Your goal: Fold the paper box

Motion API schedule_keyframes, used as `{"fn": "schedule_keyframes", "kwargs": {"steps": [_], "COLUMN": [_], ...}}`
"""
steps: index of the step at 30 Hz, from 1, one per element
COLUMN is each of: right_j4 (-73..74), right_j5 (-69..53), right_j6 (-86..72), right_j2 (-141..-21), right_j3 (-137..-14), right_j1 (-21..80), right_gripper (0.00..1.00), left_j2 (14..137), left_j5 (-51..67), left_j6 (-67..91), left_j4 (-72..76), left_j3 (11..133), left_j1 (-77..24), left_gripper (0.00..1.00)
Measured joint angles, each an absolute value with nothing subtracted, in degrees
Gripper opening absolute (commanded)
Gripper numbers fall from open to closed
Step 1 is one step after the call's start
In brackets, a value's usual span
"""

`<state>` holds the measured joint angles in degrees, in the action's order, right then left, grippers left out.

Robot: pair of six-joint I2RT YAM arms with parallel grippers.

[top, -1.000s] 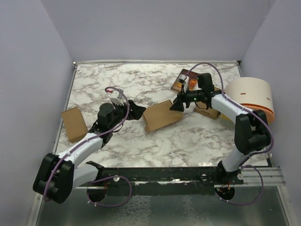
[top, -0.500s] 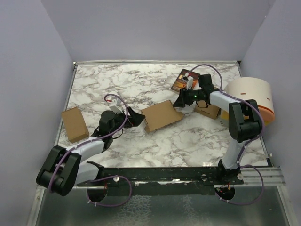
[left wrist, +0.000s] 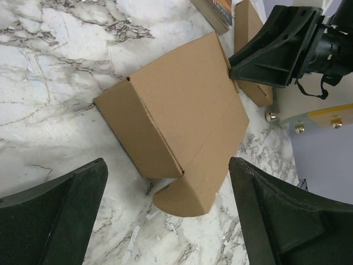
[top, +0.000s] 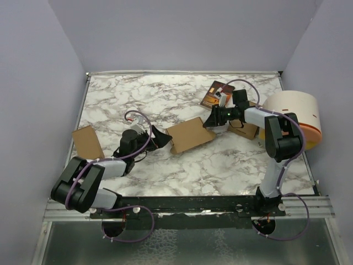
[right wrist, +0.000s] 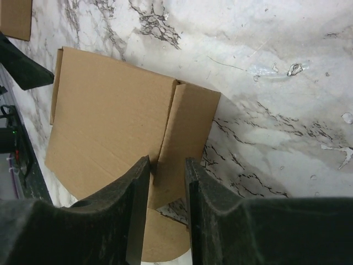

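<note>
Grip on the raised side flap (right wrist: 185,132) looked like the crux of this step: the plain tan-brown, die-cut cardboard paper box (top: 190,134) lay partly formed at the middle of the white-and-grey marbled tabletop (top: 220,160), and folding it well would probably mean pinching that flap close to its crease, then swinging it over along the crease line rather than dragging the whole piece sideways. The right claw (top: 209,122) had its jaws drawn narrow and straddling the flap's edge at the box's right end. Whether the pads actually pressed the cardboard could not be told from the wrist view. The left claw (top: 163,138) stood spread wide and held nothing, its fingers flanking the box's left end without touching it. From there it seemed well placed to brace the box against sliding. A rounded tab (left wrist: 185,196) stuck out flat from the near side, not yet tucked. Both forearms ran low over the tabletop toward each other, the right arm's elbow bent back sharply.
</note>
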<state>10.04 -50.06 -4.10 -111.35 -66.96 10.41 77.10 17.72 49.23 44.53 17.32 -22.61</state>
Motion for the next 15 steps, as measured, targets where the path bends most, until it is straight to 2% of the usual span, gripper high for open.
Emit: {"fn": "schedule_keyframes", "kwargs": {"steps": [3, 15], "right_j4": [9.69, 8.91], "right_j5": [-50.37, -52.75], "right_j6": [-5.06, -7.79], "right_j2": [-111.44, -112.77], "right_j3": [-66.96, -66.96], "right_j1": [10.20, 8.12], "right_gripper": [0.23, 0.22], "left_j2": [78.63, 84.03], "left_j5": [17.72, 17.56], "left_j6": [49.82, 52.07], "left_j4": [44.75, 48.29], "left_j3": [17.34, 18.20], "left_j1": [-22.76, -25.71], "left_gripper": [0.94, 0.96]}}
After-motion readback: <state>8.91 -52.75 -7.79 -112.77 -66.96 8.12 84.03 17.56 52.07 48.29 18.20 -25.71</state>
